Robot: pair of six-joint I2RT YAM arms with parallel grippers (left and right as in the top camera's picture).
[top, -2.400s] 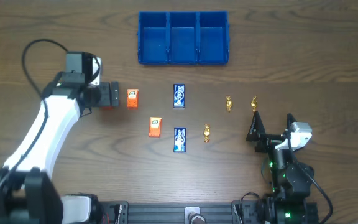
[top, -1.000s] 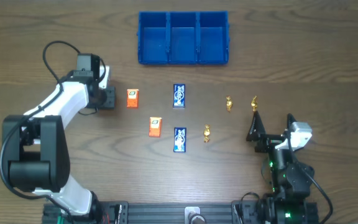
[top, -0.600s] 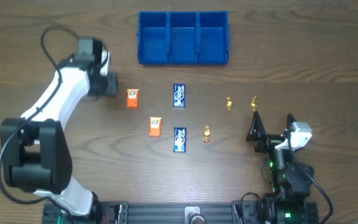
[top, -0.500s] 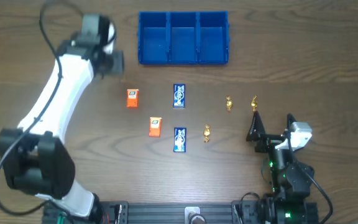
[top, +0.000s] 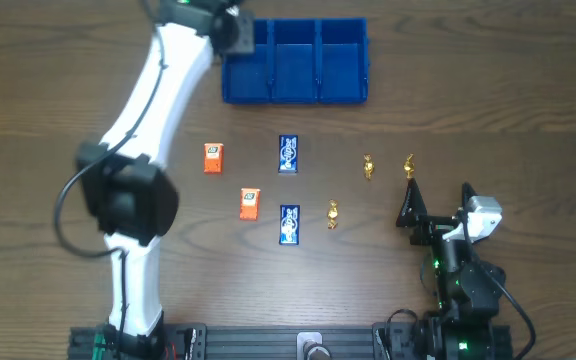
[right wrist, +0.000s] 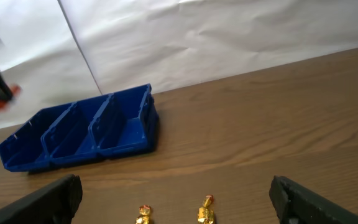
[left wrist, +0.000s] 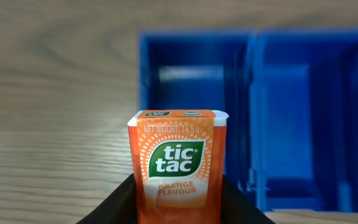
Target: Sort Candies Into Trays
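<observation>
Swung up from the left side of the table (top: pixel 508 100), the left gripper (top: pixel 235 32) is now held at the left end of the blue tray (top: pixel 293 97), clamped on an orange mint box (left wrist: pixel 178 165) (not yet released). No candy is seen in any compartment, so sorting is judged barely begun. Left on the table are two orange boxes (top: pixel 213 158) (top: pixel 250 204), two blue packets (top: pixel 288 154) (top: pixel 289 225) and three gold sweets (top: pixel 368 166) (top: pixel 409 165) (top: pixel 333 214). The right gripper (top: pixel 436 205) is parked near them, fingers wide apart. Part of the left compartment is hidden by the left gripper.

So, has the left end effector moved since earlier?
Yes: the left end effector went up and right in the top view, from beside the upper orange box to the left end of the blue tray.
</observation>
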